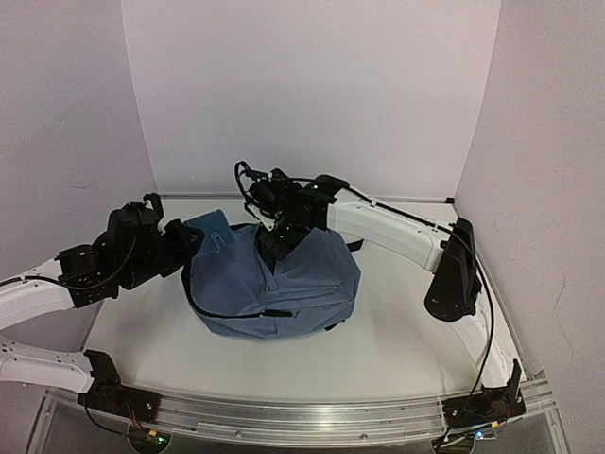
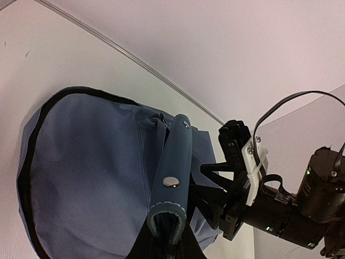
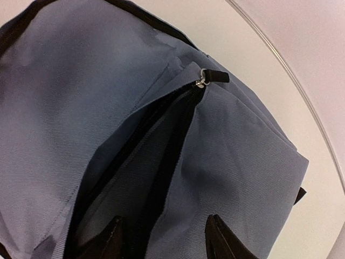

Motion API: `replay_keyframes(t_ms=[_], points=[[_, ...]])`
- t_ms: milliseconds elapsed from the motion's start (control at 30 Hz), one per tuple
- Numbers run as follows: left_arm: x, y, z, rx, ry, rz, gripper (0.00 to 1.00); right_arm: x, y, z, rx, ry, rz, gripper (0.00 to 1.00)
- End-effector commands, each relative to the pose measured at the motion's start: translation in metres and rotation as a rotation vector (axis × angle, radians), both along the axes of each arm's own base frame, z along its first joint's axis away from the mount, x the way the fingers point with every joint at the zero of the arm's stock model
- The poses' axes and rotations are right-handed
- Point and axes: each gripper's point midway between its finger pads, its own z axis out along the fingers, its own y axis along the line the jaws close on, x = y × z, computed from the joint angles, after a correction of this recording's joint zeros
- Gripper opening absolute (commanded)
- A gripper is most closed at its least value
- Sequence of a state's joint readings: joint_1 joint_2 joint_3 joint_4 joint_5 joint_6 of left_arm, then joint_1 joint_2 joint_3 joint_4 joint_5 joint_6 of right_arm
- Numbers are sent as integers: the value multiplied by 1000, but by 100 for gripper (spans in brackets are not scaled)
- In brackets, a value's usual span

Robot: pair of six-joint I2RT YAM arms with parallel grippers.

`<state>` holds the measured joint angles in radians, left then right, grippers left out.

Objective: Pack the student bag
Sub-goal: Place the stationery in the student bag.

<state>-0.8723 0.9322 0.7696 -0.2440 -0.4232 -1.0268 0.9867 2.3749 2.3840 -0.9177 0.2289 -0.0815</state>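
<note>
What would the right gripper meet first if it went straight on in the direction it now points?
Most likely the student bag: the right gripper points at blue fabric just beside the open zip. Depth is unclear.

Wearing white shells on the left arm (image 1: 28, 298) and right arm (image 1: 397, 232), with black joints and wrists. Trailing thin black cables (image 2: 294, 96). Glowing with small green lights (image 1: 314, 187). Carrying a white bracket (image 2: 251, 162) fastened by silver screws, ending in tapered black claw fingers (image 3: 218, 240).
</note>
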Motion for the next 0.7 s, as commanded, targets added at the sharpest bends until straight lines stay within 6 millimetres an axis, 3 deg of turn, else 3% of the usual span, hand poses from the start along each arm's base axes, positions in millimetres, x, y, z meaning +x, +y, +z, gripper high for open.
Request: replay_keyframes(t_ms=[0,67,167,333,467,667], points=[[3,-1,-1,-20,-2,22,0,11,-14,18,-36,-82,-48,26],[3,-2,-1,-21,-3,18,0,7,-17,26,-17,-73,-47,10],[3,-9,0,-26,-19,-19,0,-2,-22,42,19,-60,-40,0],[4,-41,-1,-54,-42,-153,0,-17,-37,69,56,-57,-18,0],[7,-66,-3,-80,-51,-233,0,-24,-40,77,85,-40,-1,0],[10,-84,-11,-130,-47,-281,0,-25,-35,82,116,-30,10,0]])
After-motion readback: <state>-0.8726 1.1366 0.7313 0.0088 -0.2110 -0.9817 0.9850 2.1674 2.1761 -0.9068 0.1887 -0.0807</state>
